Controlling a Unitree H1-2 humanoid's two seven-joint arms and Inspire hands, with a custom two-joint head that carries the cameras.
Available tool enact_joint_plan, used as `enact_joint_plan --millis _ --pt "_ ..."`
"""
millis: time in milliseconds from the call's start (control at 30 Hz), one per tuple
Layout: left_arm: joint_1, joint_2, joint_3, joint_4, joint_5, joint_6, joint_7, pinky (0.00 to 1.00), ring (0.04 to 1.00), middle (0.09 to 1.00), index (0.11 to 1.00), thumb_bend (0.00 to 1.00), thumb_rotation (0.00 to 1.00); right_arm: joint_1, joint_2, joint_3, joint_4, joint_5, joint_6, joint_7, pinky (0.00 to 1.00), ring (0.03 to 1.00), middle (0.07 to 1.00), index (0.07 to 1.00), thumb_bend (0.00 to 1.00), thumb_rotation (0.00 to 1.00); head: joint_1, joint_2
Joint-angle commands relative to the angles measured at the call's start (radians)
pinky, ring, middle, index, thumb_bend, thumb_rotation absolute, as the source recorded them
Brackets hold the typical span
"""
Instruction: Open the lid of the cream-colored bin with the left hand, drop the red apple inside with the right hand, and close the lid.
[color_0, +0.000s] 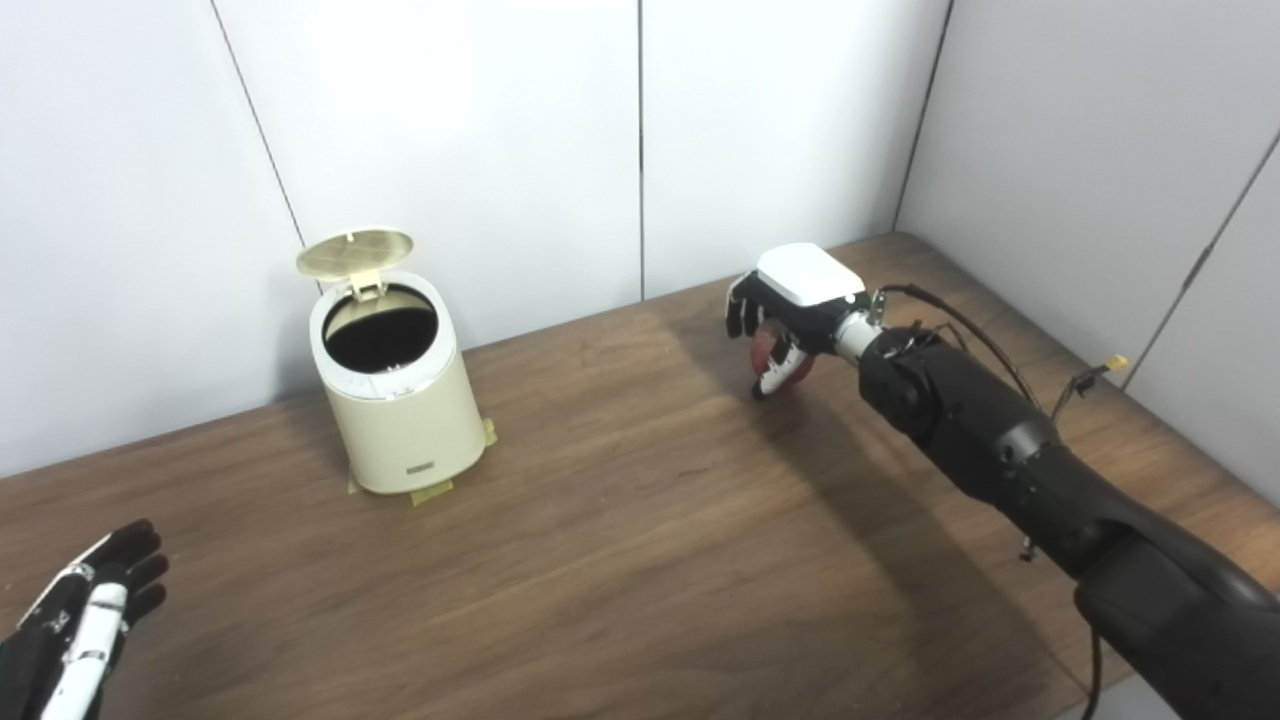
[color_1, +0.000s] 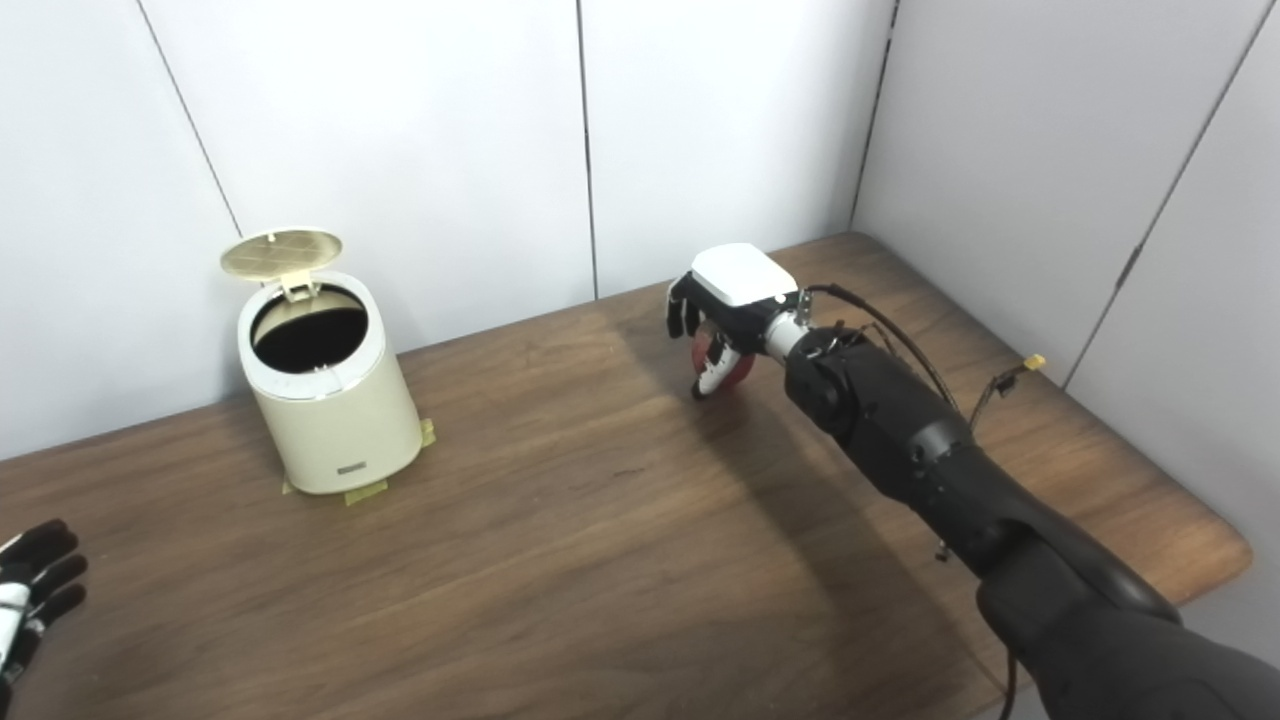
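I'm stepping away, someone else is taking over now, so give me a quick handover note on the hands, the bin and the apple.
Left robot hand: open, holding nothing, low at the table's near left edge.
Right robot hand: closed around the red apple, at the table's far right.
Cream-colored bin: back left, lid already up.
Left: carry the apple to the bin, drop it in, close the lid.

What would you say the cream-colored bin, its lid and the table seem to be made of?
The bin looks like smooth moulded plastic with a satin cream finish, judging by its soft, even sheen. Its raised lid looks like the same plastic, with a ribbed grid underneath. The table shows dark brown wood grain with a low gloss; whether solid wood or laminate is unclear.
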Motion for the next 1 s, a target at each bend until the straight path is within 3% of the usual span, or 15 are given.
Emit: enact_joint_plan --millis 0,300,567,700,833,900,967 --pt "-0.022 0.0 -0.002 -0.038 0.012 -0.027 0.015 0.83 0.844 0.846 0.8 0.2 0.54 -0.045 -0.019 -0.026 -0.045 0.004 -0.018 -0.036 0.48 0.425 0.51 0.489 0.52 0.0 0.002 0.002" --pt "-0.014 -0.021 -0.002 -0.041 0.024 -0.021 0.023 0.83 0.841 0.836 0.798 0.26 0.53 -0.031 0.01 -0.057 -0.15 0.008 -0.061 -0.088 0.38 0.389 0.479 0.534 0.51 0.0 0.024 -0.003" --pt "-0.011 -0.033 -0.01 -0.026 0.02 -0.025 0.013 0.87 0.865 0.852 0.809 0.21 0.51 -0.074 0.085 -0.067 -0.269 0.02 -0.09 -0.069 0.36 0.399 0.477 0.545 0.5 0.0 0.083 -0.013" --pt "-0.008 -0.045 -0.021 -0.014 0.025 -0.037 0.014 0.86 0.858 0.846 0.801 0.27 0.5 -0.102 0.161 -0.073 -0.352 0.045 -0.075 -0.043 0.36 0.403 0.495 0.535 0.5 0.0 0.14 -0.022" --pt "-0.001 -0.056 -0.039 -0.002 0.043 -0.05 0.018 0.85 0.848 0.838 0.791 0.3 0.53 -0.127 0.24 -0.071 -0.417 0.059 -0.074 -0.033 0.46 0.406 0.452 0.537 0.5 0.0 0.196 -0.035" --pt "0.002 -0.07 -0.043 0.002 0.046 -0.057 0.025 0.84 0.835 0.829 0.783 0.32 0.53 -0.143 0.281 -0.065 -0.44 0.059 -0.068 -0.019 0.36 0.398 0.475 0.544 0.5 0.0 0.221 -0.041" --pt "0.005 -0.084 -0.049 0.002 0.053 -0.058 0.032 0.83 0.827 0.826 0.778 0.34 0.52 -0.157 0.315 -0.061 -0.454 0.062 -0.07 -0.006 0.33 0.399 0.492 0.537 0.5 0.0 0.25 -0.05"
